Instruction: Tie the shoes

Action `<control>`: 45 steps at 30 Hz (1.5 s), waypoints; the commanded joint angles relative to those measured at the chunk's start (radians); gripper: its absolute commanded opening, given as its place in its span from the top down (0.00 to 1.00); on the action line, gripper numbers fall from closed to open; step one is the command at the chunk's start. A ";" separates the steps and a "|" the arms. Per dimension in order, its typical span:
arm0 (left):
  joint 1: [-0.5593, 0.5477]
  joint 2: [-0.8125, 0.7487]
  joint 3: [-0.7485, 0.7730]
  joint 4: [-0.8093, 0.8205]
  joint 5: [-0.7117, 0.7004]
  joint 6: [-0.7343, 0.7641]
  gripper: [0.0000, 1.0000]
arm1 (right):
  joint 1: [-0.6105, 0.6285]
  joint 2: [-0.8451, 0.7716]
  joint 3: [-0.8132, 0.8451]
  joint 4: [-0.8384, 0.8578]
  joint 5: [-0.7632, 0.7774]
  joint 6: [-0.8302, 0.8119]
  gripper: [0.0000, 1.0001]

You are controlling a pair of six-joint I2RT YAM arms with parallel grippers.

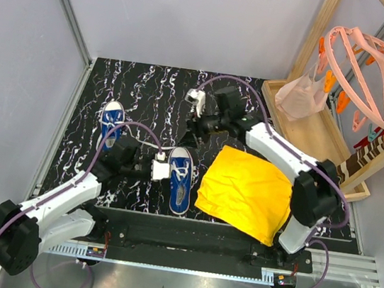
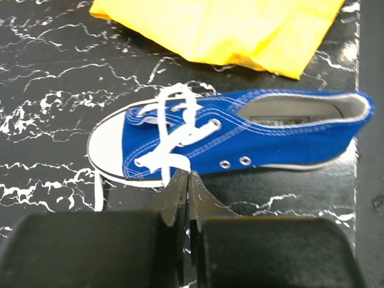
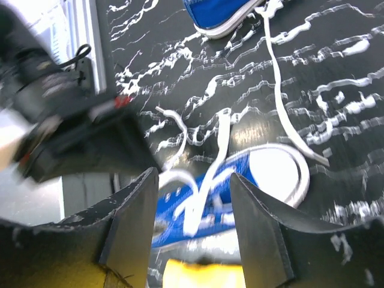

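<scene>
Two blue sneakers lie on the black marbled table. One is in the middle, toe pointing away, and also shows in the left wrist view. The other is at the far left. My left gripper is at the middle shoe's side, shut on a white lace that runs from the eyelets to the jaw tips. My right gripper is open above that shoe's toe, with loose laces between its fingers. That view is blurred.
A yellow cloth lies right of the middle shoe, almost touching it. A wooden rack with a pink hanger and a pink bag stands at the back right. The far shoe's lace trails across the table.
</scene>
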 commanded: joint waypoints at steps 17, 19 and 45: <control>0.006 0.070 0.031 0.158 0.063 0.029 1.00 | 0.004 0.035 -0.070 -0.103 -0.175 -0.088 0.34; 0.006 0.070 0.031 0.159 0.070 0.038 1.00 | 0.016 0.047 -0.062 -0.103 -0.204 -0.132 0.34; 0.006 0.087 0.046 0.072 0.137 0.138 1.00 | 0.046 0.029 -0.190 0.127 -0.287 -0.544 0.40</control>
